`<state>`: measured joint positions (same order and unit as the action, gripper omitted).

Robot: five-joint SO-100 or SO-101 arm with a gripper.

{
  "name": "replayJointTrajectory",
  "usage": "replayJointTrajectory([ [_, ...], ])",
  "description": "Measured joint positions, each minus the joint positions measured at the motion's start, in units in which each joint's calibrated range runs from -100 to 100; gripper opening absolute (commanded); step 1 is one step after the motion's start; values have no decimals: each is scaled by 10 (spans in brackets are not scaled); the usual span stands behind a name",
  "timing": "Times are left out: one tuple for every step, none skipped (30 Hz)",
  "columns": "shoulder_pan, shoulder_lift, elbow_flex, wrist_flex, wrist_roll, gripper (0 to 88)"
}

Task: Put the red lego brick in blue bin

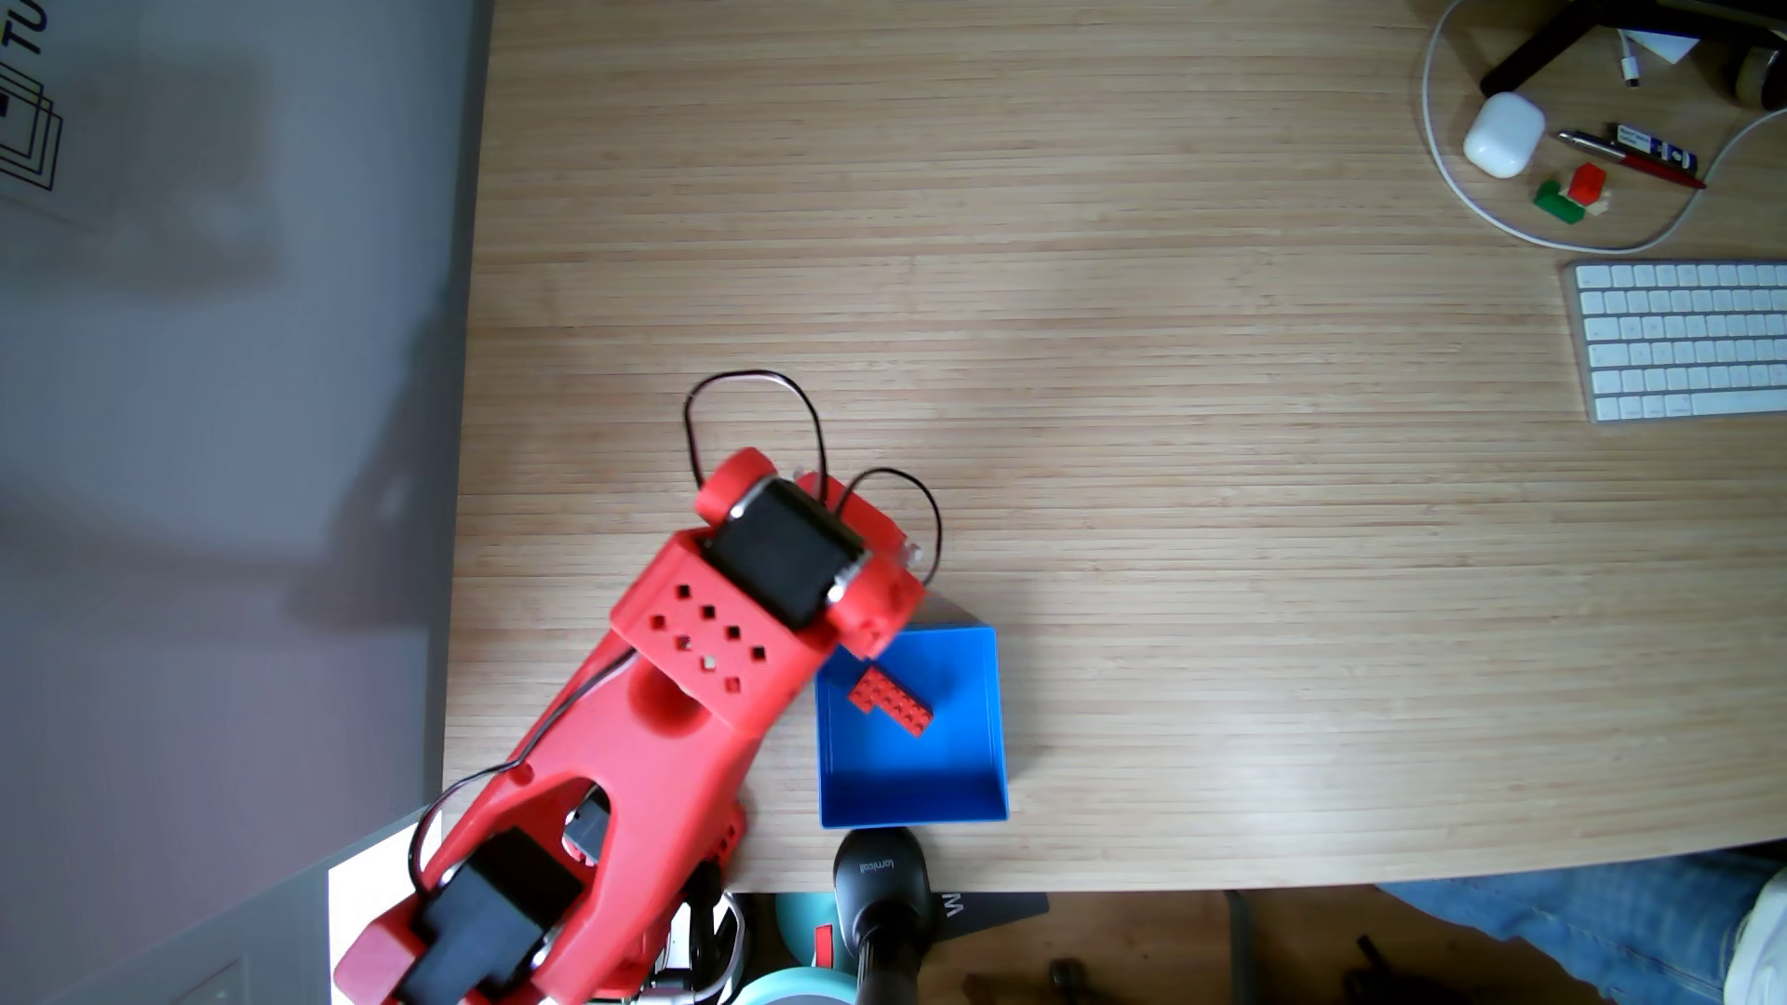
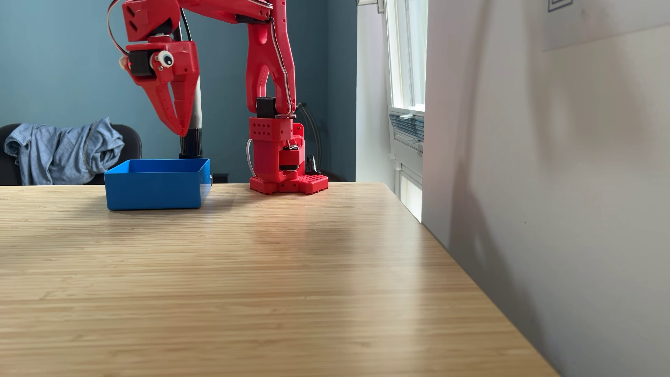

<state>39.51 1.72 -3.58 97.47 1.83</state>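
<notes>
Fixed view: red lego brick [image 1: 891, 703] below claw [image 2: 180, 131]

The square, open-topped blue plastic bin [image 2: 156, 188] is partly covered from above; the red claw [image 2: 180, 131] hangs clear of its rim. Bare wooden desk [image 1: 1160, 483] surrounds it, with the white keyboard [image 1: 1683, 338] well apart.

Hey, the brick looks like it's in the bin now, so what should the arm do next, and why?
Probably pull the gripper up and back toward the base. The red lego brick already lies flat on the floor of the blue bin, and from the side the gripper hangs above the bin's rim, looking closed and holding nothing.
</notes>
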Motion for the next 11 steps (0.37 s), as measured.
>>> replayJointTrajectory([
  [-14,0,0,0,-5,1],
  [-28,0,0,0,-10,1],
  [-40,0,0,0,-14,1],
  [-54,0,0,0,-18,1],
  [-65,0,0,0,-20,1],
  [-73,0,0,0,-22,1],
  [-77,0,0,0,-23,1],
  [-79,0,0,0,-24,1],
  [-81,0,0,0,-24,1],
  [-83,0,0,0,-24,1],
  [-86,0,0,0,-24,1],
])
